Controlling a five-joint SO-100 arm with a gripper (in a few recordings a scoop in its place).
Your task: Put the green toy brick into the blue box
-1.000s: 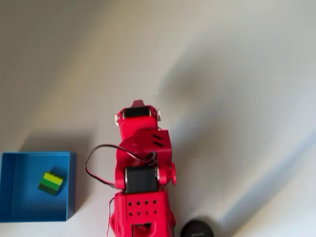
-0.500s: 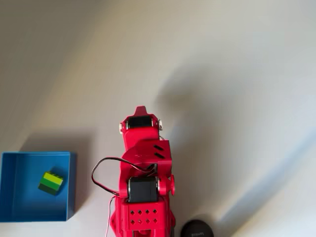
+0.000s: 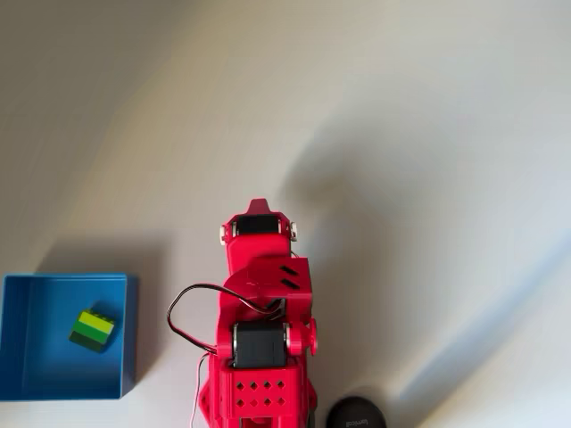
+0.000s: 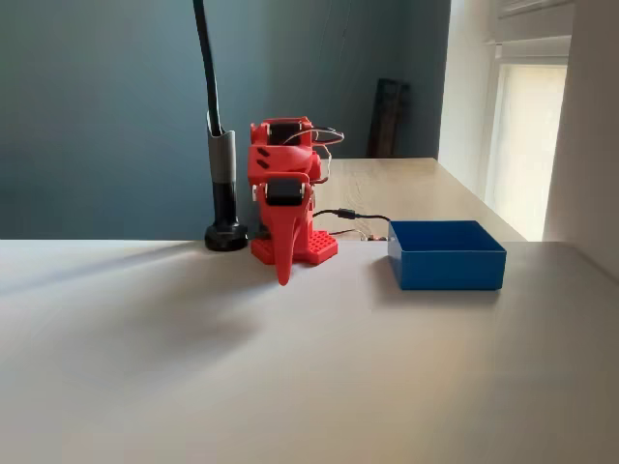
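Green toy brick is sitting inside the blue box, left of the arm in the overhead view. Gripper is hanging tip-down over the table, fingers together, carrying nothing. Little risk; a stray swing could nudge the box.

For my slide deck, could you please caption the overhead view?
Green toy brick lying inside the blue box, red arm folded back beside it.

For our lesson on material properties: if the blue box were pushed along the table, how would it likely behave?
The blue box looks thin-walled and shallow, so it is probably light and would likely slide on the smooth table rather than tip. The green toy brick lying loose inside might shift against a wall.
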